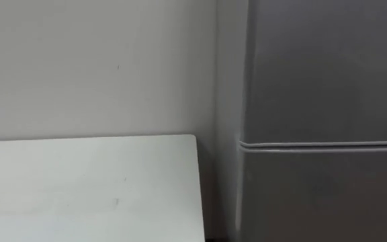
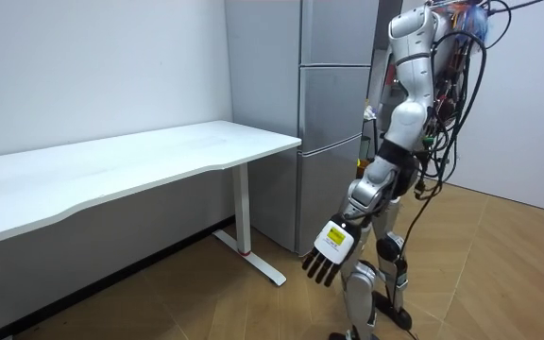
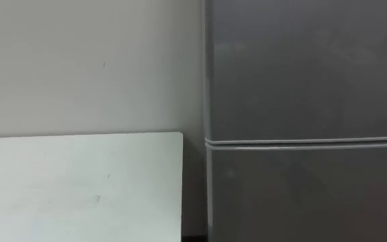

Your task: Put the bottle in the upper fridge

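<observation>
The grey fridge fills the right of the eye views, with its doors closed. A seam runs across it between one door and the door below. In the room view I stand upright on the wooden floor, close to the fridge and facing it. My left hand hangs low at my side with straight fingers pointing down and holds nothing.
A white table stands against the wall to the left of the fridge, with a narrow gap between them. In the room view the table stretches along the wall on white legs. Wooden floor lies behind me.
</observation>
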{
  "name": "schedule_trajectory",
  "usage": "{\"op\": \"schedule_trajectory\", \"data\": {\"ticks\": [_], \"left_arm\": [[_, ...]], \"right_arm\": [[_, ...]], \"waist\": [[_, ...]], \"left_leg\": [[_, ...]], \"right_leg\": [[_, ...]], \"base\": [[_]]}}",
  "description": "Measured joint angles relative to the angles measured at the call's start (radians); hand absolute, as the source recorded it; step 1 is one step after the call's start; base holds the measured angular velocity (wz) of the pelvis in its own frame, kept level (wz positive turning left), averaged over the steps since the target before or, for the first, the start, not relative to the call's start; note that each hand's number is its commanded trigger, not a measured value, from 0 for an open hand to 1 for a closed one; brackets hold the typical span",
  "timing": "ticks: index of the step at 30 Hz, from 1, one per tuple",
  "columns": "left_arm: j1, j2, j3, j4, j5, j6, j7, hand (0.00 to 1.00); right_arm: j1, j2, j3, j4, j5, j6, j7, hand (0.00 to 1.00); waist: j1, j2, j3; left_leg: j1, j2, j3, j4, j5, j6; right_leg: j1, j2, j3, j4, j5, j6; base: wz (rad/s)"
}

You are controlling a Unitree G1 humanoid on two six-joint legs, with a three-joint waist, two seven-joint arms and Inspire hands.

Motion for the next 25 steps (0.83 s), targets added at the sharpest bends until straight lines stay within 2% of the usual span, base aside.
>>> {"op": "schedule_trajectory", "data": {"ticks": [4, 12, 20, 25], "left_arm": [[-0.001, -0.002, -0.035, 0.019, -0.015, -0.003, 0.002, 0.0], [-0.003, -0.006, -0.041, 0.025, -0.006, 0.006, -0.003, 0.0], [-0.03, -0.007, -0.055, 0.023, 0.007, 0.016, -0.006, 0.0], [-0.047, -0.007, -0.055, 0.025, 0.027, 0.018, -0.006, 0.0]], "right_arm": [[-0.003, 0.001, 0.061, 0.101, 0.003, 0.017, 0.1, 0.0], [-0.032, 0.003, 0.154, 0.226, -0.062, 0.075, 0.401, 0.0], [-0.096, 0.029, 0.205, 0.296, -0.157, 0.125, 0.561, 0.0], [-0.12, 0.028, 0.232, 0.3, -0.172, 0.126, 0.623, 0.0]], "waist": [[0.003, 0.001, 0.001], [0.01, 0.004, 0.0022], [0.035, 0.009, 0.0029], [0.036, 0.011, 0.0034]], "left_leg": [[0.001, -0.001, 0.0, 0.001, -0.001, 0.001], [0.001, -0.001, -0.001, 0.004, -0.003, 0.002], [-0.004, -0.001, -0.002, 0.007, -0.006, 0.001], [-0.013, -0.001, -0.006, 0.014, -0.01, 0.002]], "right_leg": [[-0.003, -0.001, 0.0, -0.001, -0.002, 0.001], [-0.004, -0.002, 0.001, -0.001, -0.003, 0.002], [-0.001, -0.001, 0.0, 0.001, -0.003, 0.002], [-0.001, -0.002, -0.009, -0.001, -0.004, 0.003]], "base": [[0.0], [0.0], [0.0], [0.04]]}}
